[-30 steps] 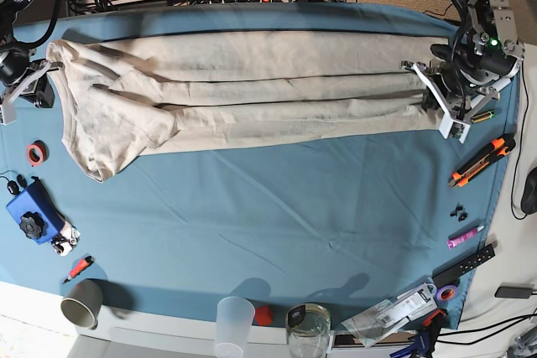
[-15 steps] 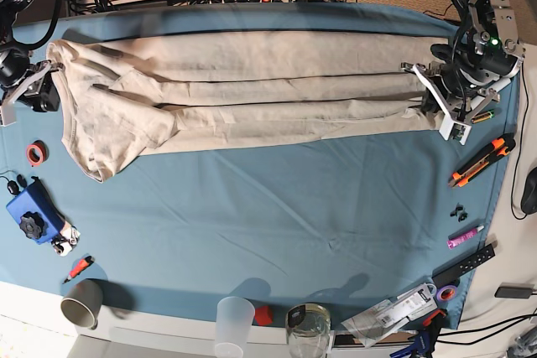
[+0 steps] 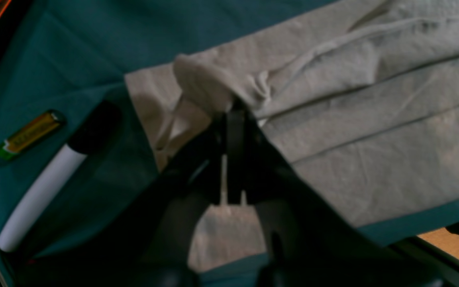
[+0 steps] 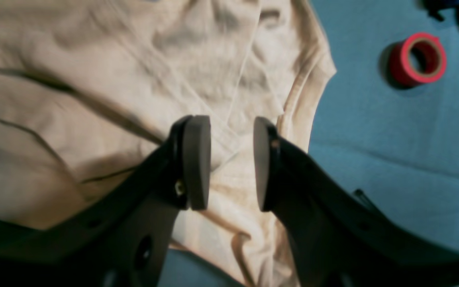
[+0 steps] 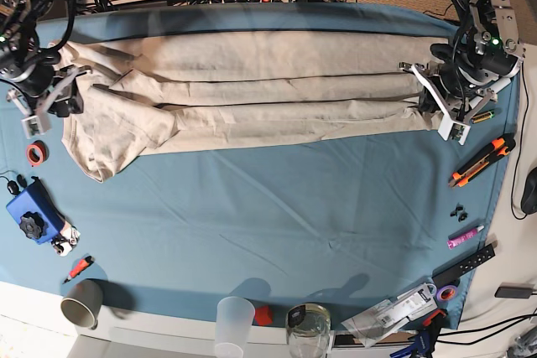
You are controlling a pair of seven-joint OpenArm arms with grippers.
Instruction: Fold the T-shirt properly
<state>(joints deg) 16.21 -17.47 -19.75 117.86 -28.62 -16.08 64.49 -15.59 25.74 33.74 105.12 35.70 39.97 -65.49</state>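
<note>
The beige T-shirt (image 5: 252,81) lies folded lengthwise into a long band across the far half of the teal tablecloth (image 5: 277,199), with the collar and sleeve end at the left. My left gripper (image 5: 430,94) is at the shirt's right end. In the left wrist view it (image 3: 233,113) is shut on a bunched fold of the shirt (image 3: 373,119). My right gripper (image 5: 52,94) is over the shirt's left end. In the right wrist view it (image 4: 229,159) is open, with its pads (image 4: 195,159) well above the wrinkled cloth (image 4: 74,79) and holding nothing.
A red tape roll (image 5: 35,153) and a blue device (image 5: 32,211) lie at the left edge. An orange cutter (image 5: 482,161), a battery (image 3: 30,133) and a marker (image 3: 42,191) lie at the right. Cups (image 5: 81,302) and a jar (image 5: 308,329) stand along the front edge.
My right gripper has moved right, from the shirt's left edge to over its left end, and has turned. The left gripper and the rest of the shirt have stayed put.
</note>
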